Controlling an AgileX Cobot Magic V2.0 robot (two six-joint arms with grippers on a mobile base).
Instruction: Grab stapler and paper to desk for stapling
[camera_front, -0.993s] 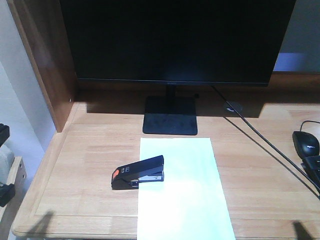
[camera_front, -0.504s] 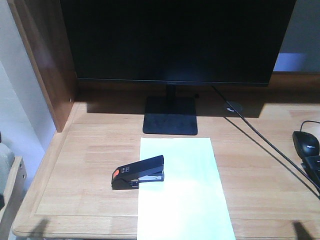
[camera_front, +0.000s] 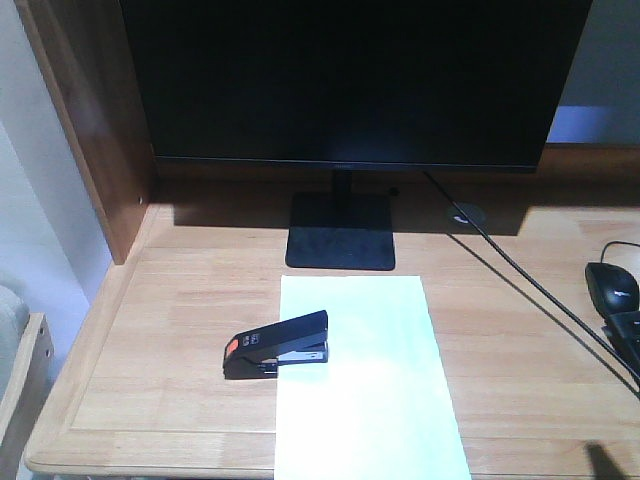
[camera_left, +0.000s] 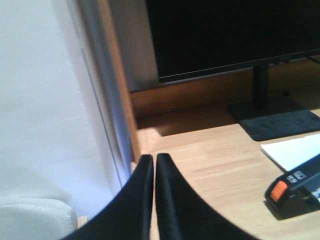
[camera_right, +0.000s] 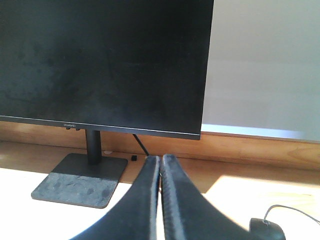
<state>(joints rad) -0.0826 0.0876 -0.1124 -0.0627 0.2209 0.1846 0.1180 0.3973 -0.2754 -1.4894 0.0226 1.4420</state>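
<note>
The black stapler (camera_front: 276, 345) with an orange-red patch at its left end lies on the light-oak desk (camera_front: 160, 330), its right end over the left edge of the white paper (camera_front: 360, 380). The paper lies flat in front of the monitor stand and runs past the desk's front edge. In the left wrist view the stapler (camera_left: 295, 192) and a corner of the paper (camera_left: 292, 150) show at the lower right. My left gripper (camera_left: 154, 159) is shut and empty, at the desk's left edge. My right gripper (camera_right: 160, 158) is shut and empty, above the desk's right part.
A large black monitor (camera_front: 350, 80) on a flat black stand (camera_front: 340, 230) fills the back of the desk. A black cable (camera_front: 520, 280) runs to the right. A black mouse (camera_front: 612, 285) and a keyboard corner (camera_front: 628, 335) lie at the right edge. A wooden side panel (camera_front: 90, 130) rises at the left.
The dark left arm part at the left edge of the front view has dropped out of sight. The stapler and paper have not moved.
</note>
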